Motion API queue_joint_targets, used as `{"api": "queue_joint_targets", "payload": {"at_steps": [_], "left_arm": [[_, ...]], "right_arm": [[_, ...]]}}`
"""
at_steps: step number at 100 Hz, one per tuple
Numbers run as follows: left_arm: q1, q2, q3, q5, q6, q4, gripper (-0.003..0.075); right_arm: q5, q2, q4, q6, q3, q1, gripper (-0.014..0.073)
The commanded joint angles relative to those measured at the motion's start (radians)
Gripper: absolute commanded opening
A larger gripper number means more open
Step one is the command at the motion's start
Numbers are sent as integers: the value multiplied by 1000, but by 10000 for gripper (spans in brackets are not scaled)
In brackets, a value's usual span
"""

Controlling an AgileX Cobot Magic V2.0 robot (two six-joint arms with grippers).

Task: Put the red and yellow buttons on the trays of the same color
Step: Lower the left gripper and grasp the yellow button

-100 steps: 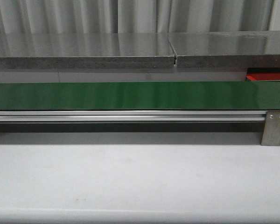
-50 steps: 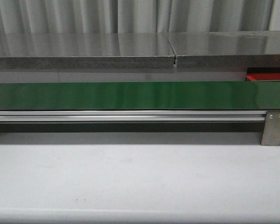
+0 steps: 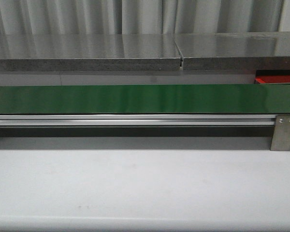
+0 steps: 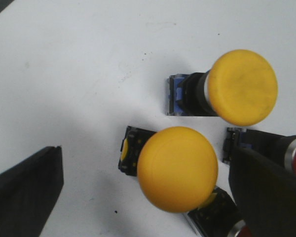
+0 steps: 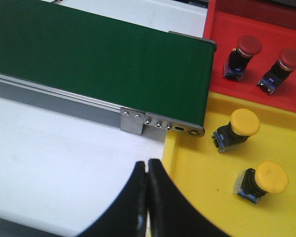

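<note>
Two red buttons (image 5: 241,57) sit on the red tray (image 5: 222,19) and two yellow buttons (image 5: 237,128) on the yellow tray (image 5: 197,197); more yellow-capped buttons (image 4: 177,169) wait on the white counter (image 4: 79,74) between the spread left tool (image 4: 143,187), right tool (image 5: 147,197) closed and empty.

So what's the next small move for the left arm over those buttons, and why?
Probably lower the open left gripper and close on the nearer yellow button. Its cap sits between the spread fingers, loose on the white surface beside another yellow button. The green belt is bare.
</note>
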Motion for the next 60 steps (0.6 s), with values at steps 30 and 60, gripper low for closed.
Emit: {"api": "queue_joint_targets", "payload": {"at_steps": [30,60], "left_arm": [[-3,-46,-32,-36,-7,-23,620],[-3,-46,-34,-38,-7,-23,348]], "right_arm": [[-54,-6,11,-7,-26,-1,-118],[-54,-6,11,-7,-26,-1,-118]]}}
